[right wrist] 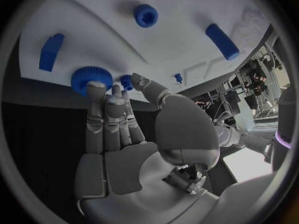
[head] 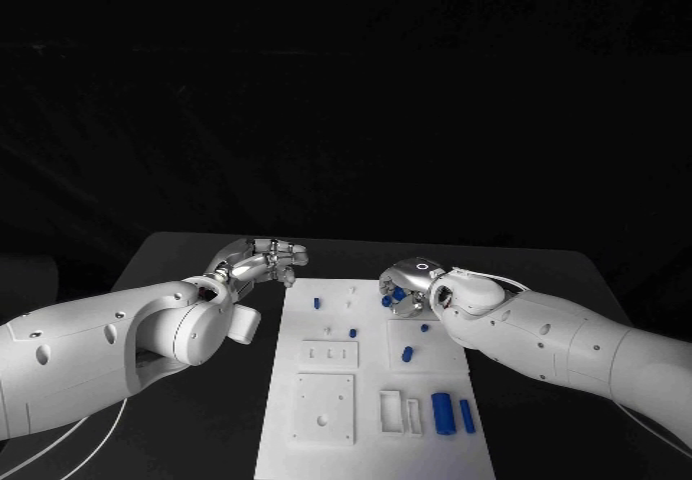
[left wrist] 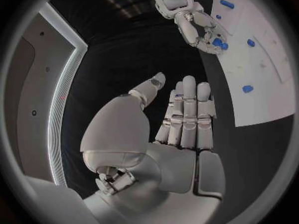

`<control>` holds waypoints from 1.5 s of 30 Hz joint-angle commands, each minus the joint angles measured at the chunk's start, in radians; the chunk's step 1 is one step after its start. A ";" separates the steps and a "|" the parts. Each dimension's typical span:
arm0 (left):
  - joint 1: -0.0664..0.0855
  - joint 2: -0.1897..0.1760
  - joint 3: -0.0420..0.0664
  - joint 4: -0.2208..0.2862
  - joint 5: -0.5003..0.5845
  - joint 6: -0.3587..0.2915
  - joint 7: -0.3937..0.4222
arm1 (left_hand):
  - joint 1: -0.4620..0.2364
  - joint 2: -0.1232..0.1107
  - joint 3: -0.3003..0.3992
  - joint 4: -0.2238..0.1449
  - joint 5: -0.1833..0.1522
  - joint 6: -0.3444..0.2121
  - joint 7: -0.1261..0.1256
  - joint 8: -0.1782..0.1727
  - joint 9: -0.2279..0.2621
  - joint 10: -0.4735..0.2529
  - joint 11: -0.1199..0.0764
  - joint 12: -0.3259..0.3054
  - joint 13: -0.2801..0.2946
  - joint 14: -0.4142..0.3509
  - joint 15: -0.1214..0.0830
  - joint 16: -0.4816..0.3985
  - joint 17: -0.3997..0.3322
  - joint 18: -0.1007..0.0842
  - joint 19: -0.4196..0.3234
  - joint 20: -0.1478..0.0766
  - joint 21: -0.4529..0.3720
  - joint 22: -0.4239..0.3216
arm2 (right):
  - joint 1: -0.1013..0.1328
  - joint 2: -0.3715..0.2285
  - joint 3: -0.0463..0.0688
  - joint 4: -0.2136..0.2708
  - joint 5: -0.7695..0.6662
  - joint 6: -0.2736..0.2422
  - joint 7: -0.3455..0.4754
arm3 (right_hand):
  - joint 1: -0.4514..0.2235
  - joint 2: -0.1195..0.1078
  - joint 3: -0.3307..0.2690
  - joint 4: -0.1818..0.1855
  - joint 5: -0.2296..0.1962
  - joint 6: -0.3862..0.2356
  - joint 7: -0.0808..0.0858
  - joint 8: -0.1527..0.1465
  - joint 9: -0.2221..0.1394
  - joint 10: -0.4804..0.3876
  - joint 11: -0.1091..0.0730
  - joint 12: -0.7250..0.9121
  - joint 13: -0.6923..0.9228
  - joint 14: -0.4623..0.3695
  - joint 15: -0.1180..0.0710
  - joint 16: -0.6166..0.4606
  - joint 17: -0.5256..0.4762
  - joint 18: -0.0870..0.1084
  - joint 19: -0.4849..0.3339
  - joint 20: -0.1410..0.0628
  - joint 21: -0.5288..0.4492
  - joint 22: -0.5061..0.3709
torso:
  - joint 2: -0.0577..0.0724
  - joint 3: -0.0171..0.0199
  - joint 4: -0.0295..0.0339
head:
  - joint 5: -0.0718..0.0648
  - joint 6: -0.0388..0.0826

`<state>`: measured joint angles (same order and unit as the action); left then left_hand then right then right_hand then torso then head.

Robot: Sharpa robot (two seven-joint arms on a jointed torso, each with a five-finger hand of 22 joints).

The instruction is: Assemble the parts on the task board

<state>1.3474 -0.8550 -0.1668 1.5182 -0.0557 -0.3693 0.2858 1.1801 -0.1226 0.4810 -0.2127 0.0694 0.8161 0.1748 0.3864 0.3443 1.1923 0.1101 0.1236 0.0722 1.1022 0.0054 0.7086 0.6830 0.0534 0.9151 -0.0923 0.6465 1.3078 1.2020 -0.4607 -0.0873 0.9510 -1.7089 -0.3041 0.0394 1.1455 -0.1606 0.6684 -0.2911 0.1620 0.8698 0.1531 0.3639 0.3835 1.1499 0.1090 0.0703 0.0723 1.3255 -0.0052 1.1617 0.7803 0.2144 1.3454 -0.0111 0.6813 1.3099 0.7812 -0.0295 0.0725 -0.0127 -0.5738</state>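
In the head view the right hand [head: 408,285] is over the far right part of the white task board [head: 378,452], at about 12 o'clock from the board's middle, and it is plainly the nearer hand to the work. The right wrist view shows its fingertips [right wrist: 95,87] at the rim of a blue gear [right wrist: 91,79], with a smaller blue gear [right wrist: 127,81] just beside it under the thumb; the fingers are extended side by side and I cannot tell whether they press, pinch or merely meet the gear, so whether this hand grips anything stays unsettled. The gear lies flat on the board straight ahead of the fingertips. Other blue parts lie apart from the hand: a round hollow piece [right wrist: 145,15], a short rod [right wrist: 222,41] whose long axis runs slantwise across the board, and a block [right wrist: 50,51]. The left hand [head: 264,261] hovers above the black bench [head: 173,262] just off the board's far left corner, at about 10 o'clock from the board's middle; in its own wrist view the fingers [left wrist: 190,109] are straight, a little apart and hold nothing. Judged from this, the coming move falls to the right hand, reaching forward onto the gear.
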 commanded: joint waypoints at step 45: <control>0.001 0.010 0.001 -0.007 -0.005 0.024 -0.003 | -0.016 -0.001 0.004 -0.004 -0.006 0.004 0.001 -0.007 0.000 -0.002 0.004 -0.008 -0.001 -0.007 0.002 0.005 -0.003 0.021 -0.010 0.000 0.009 0.021 | -0.002 0.009 0.000 0.051 -0.108 -0.077 -0.112 | -0.006 0.019 0.138 0.003 -0.113 0.156 -0.046 0.057 0.048 0.185 -0.065 0.049 0.076 -0.016 -0.064 0.052 -0.064 0.047 0.053 -0.044 0.070 0.022 | 0.028 -0.0047 -0.0089 | 0.010 0.014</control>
<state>1.3474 -0.8467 -0.1669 1.5089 -0.0566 -0.3609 0.2793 1.1722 -0.1224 0.4832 -0.2149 0.0694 0.8161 0.1748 0.3864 0.3444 1.1932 0.1081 0.1198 0.0725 1.1022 0.0054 0.7086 0.6814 0.0535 0.9095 -0.0910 0.6502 1.3073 1.2037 -0.4512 -0.0855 0.9957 -1.7808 -0.3575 -0.0196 1.1352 -0.1499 0.8002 -0.2861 0.0501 1.0173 0.1071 0.4178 0.4296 1.3008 0.0427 0.1143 0.1414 1.3310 -0.0431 1.2082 0.7183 0.1982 1.3632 -0.0218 0.7471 1.3097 0.8088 -0.0337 0.0645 -0.0039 -0.5610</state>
